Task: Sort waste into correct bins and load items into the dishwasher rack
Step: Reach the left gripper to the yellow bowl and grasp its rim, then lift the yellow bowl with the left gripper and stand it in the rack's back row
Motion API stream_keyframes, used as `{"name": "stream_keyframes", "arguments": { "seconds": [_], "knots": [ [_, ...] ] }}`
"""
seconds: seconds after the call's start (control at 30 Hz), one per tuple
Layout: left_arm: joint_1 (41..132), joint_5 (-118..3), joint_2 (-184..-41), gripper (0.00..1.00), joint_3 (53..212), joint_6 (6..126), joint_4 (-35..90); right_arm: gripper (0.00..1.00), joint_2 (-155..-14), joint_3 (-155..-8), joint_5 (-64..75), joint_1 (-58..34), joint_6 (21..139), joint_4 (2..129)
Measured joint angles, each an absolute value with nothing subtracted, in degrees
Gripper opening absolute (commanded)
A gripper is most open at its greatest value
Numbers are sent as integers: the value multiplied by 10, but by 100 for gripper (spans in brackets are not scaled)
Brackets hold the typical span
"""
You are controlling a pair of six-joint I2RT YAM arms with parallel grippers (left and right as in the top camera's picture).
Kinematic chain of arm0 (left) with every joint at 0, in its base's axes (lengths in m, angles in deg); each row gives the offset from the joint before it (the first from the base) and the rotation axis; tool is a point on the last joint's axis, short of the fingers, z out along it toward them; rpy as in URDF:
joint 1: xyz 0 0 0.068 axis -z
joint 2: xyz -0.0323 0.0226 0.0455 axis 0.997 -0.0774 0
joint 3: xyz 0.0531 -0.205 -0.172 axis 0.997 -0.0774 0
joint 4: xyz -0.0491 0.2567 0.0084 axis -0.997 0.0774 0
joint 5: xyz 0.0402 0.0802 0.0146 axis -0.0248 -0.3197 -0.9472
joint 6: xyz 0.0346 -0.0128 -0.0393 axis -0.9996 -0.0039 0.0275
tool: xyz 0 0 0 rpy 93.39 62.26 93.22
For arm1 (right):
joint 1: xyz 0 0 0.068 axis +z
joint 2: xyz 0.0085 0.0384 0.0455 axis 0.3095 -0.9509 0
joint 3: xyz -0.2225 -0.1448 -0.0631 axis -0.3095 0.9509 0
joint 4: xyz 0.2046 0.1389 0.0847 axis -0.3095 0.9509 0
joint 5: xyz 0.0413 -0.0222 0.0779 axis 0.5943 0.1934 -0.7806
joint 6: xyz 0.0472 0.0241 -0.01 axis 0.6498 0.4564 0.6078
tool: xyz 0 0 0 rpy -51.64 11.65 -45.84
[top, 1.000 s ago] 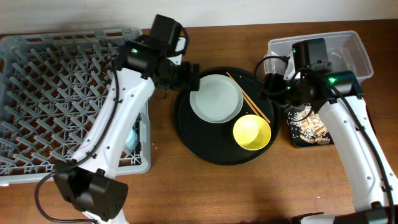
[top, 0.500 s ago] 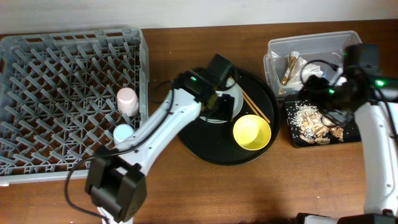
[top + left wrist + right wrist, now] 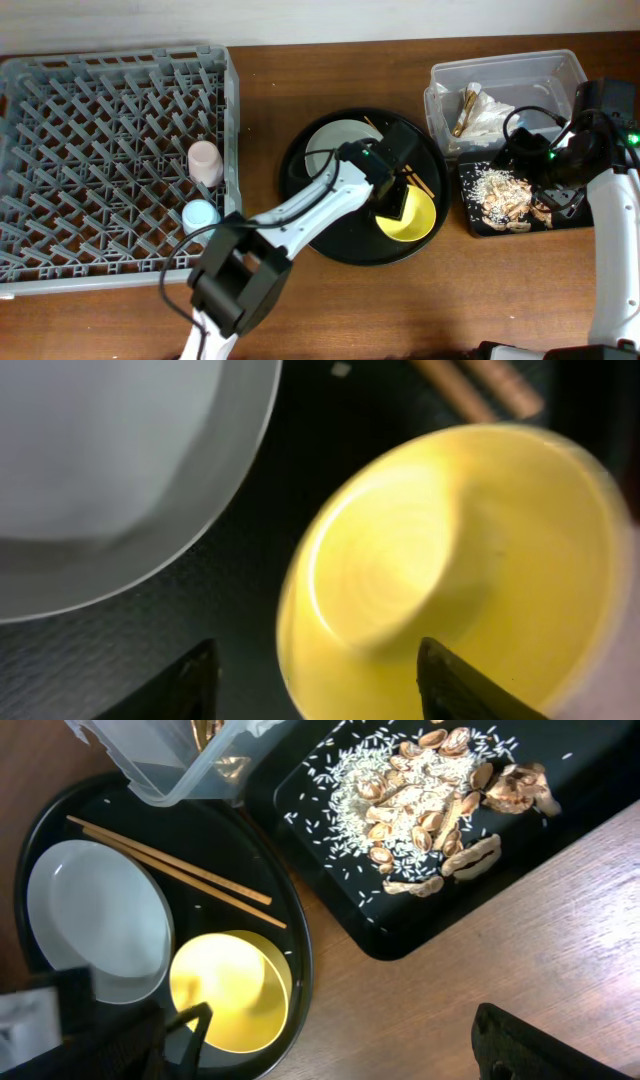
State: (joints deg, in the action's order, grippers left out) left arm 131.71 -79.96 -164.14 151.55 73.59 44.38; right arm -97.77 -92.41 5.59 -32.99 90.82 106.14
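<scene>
The yellow bowl sits on the round black tray next to the pale grey plate and two chopsticks. My left gripper is open, its fingers straddling the bowl's left rim. My right gripper is open and empty over the black rectangular tray, which holds food scraps. The clear tub holds the napkin and gold foil. The pink cup and blue cup stand in the rack.
The round black tray lies between the rack and the two bins. Bare wooden table lies in front of the black rectangular tray. My left arm reaches across the round tray from the front.
My left gripper has moved right from the plate to over the yellow bowl. My right gripper has moved from the tub to over the black rectangular tray.
</scene>
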Motion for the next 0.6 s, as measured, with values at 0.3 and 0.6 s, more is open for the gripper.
{"name": "stream_keyframes", "arguments": {
  "seconds": [0.3, 0.6],
  "knots": [
    [1317, -799, -1664, 1, 1515, 742, 444, 99, -977, -924, 61, -330, 908, 1063],
    [1316, -788, -1664, 1, 1539, 739, 509, 98, -978, -924, 62, -330, 908, 1063]
  ]
}}
